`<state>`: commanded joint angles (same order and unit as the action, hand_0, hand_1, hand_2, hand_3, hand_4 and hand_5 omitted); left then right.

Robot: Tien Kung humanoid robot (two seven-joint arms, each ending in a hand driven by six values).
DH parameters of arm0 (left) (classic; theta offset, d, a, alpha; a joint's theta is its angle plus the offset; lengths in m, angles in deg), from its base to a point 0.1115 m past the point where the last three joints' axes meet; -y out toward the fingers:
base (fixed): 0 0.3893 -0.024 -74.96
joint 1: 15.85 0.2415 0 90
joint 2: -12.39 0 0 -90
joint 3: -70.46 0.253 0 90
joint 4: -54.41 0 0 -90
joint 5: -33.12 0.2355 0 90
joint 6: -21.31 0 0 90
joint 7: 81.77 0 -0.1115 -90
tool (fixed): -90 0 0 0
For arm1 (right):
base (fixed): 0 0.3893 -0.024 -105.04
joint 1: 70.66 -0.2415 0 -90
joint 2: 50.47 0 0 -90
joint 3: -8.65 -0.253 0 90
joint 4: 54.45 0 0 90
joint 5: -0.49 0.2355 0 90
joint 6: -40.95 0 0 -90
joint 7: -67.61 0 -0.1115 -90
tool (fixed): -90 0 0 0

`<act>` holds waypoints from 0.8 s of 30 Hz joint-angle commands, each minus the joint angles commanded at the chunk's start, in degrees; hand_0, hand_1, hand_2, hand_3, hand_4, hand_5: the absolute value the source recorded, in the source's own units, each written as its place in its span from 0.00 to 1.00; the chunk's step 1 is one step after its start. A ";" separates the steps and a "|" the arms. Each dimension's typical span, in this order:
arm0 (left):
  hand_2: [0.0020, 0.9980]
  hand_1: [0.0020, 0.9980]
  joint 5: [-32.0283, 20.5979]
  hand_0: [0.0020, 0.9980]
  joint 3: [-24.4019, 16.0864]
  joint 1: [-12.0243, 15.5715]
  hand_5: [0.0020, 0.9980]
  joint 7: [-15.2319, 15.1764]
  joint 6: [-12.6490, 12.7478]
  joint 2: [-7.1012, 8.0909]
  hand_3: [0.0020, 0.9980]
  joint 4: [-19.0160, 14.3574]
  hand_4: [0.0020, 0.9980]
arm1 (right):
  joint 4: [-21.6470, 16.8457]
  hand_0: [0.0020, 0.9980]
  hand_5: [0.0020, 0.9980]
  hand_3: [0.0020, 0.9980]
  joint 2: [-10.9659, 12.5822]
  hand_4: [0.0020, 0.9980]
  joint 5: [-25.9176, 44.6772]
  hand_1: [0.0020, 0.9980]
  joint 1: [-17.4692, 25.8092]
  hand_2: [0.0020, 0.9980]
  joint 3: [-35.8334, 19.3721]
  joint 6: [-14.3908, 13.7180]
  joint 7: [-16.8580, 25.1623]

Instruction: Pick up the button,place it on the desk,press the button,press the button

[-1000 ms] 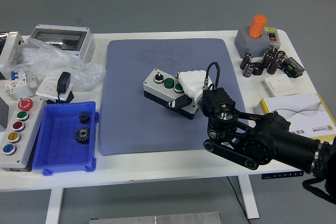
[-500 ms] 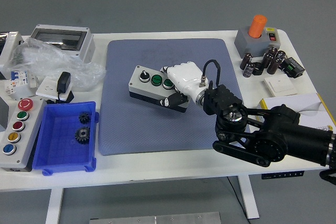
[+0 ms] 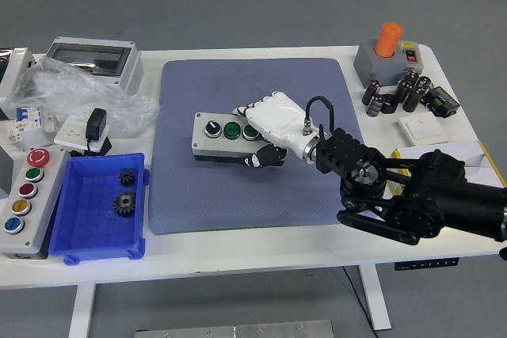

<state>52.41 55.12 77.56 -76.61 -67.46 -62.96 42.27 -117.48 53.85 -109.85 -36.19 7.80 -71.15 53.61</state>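
A grey and black button box (image 3: 220, 138) with a black knob and green buttons is held just above the blue mat (image 3: 253, 100), near its middle. My right hand (image 3: 260, 131), white with a black arm behind it, is curled over the box's right end, fingers on top and thumb at the front edge. The box's right end is hidden under the hand. The left arm is out of sight.
A blue bin (image 3: 99, 207) with two gears sits at the front left, beside a multi-button panel (image 3: 24, 199). Plastic bags, an enclosure (image 3: 91, 61) and an adapter fill the back left. An orange-knob box (image 3: 388, 57), capacitors and a booklet (image 3: 447, 168) stand at the right.
My right hand has carried the button box leftward across the mat and levelled it out, so it is now held flat above the mat, near the middle.
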 joint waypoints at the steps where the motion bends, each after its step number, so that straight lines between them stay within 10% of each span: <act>1: 0.67 0.69 0.00 0.65 0.02 0.01 0.42 -0.01 -0.01 0.00 0.68 0.00 0.78 | 0.29 0.41 0.00 0.45 -0.06 0.36 -0.23 0.51 0.06 0.40 -0.09 0.27 0.41; 23: 0.67 0.69 0.08 0.65 -0.02 -0.14 0.43 -0.04 -0.10 0.10 0.68 0.02 0.78 | 2.47 0.50 0.00 0.48 -0.53 0.38 0.59 0.56 0.73 0.44 -0.12 2.43 2.23; 24: 0.67 0.69 0.06 0.65 0.01 -0.13 0.43 -0.03 -0.11 0.10 0.68 0.02 0.78 | 2.55 0.58 0.00 0.62 -0.55 0.49 0.47 0.64 0.76 0.63 -0.16 2.61 2.24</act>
<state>52.47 55.13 77.43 -76.65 -67.57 -62.86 42.29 -114.94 53.30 -109.39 -35.42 7.63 -68.54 55.84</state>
